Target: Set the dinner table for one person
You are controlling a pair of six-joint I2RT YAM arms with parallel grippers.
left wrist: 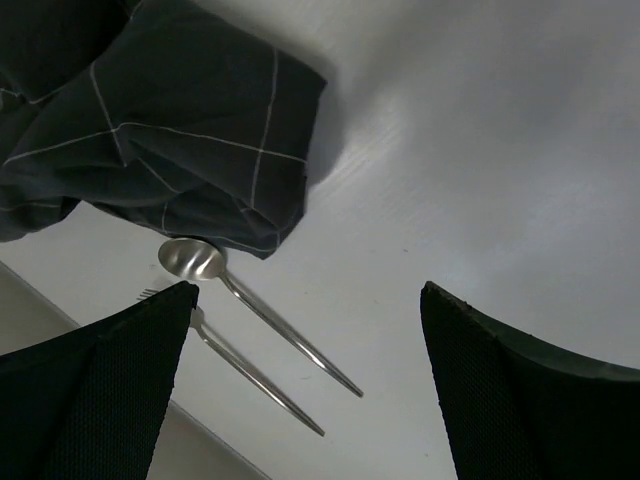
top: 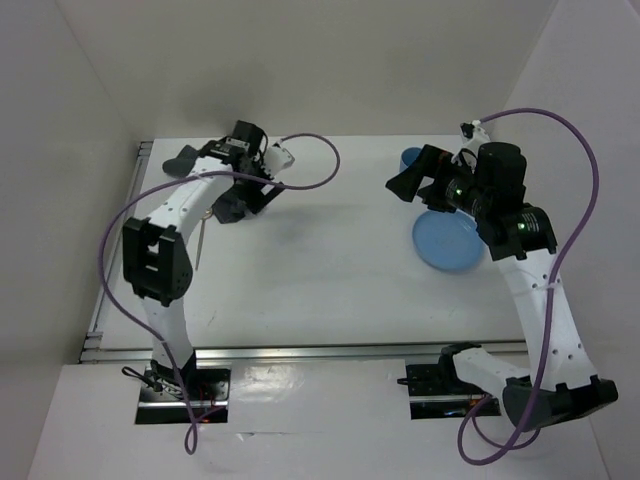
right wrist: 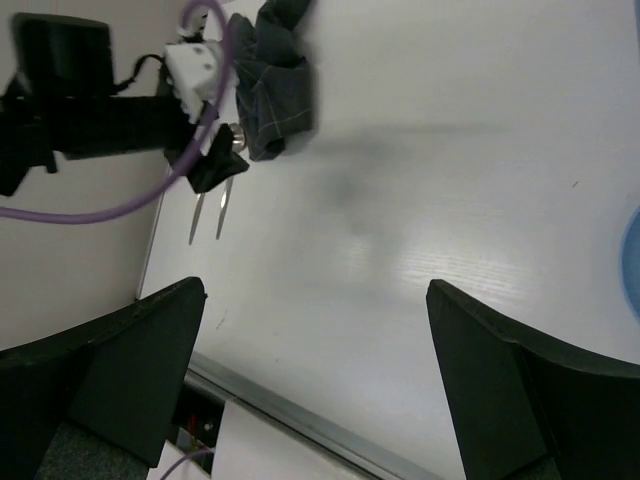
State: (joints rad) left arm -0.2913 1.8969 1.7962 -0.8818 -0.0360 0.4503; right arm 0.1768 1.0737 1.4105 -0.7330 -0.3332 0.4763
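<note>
- Your left arm rises from its base at the near left, folds at the elbow, and reaches to the far left part of the desk (top: 330,290).
- Its wrist hangs above the things lying there, with the camera looking down on them.
- Your left claw (left wrist: 307,290) is spread wide and holds nothing. White desk shows between its two dark fingers (left wrist: 110,390).
- Just past that claw lies a crumpled dark grey checked cloth (left wrist: 170,120).
- A spoon (left wrist: 195,258) has its bowl right at the cloth's edge. Whether it is tucked under the cloth cannot be told.
- A fork (left wrist: 260,379) lies just beside the spoon and roughly parallel, closer to the desk's left edge. One finger partly hides its tines.
- Your right arm climbs from its base at the near right along the right side, then bends at the wrist to point left.
- Its wrist sits over the far edge of a blue plate (top: 450,245) lying flat on the right part of the desk.
- Your right claw (right wrist: 316,285) is also wide apart and empty, well above the surface.
- A smaller blue vessel (top: 410,158) sits far of the plate, partly hidden by that claw.
- The desk is the large white top with metal rails, spanning the whole scene under both arms.
</note>
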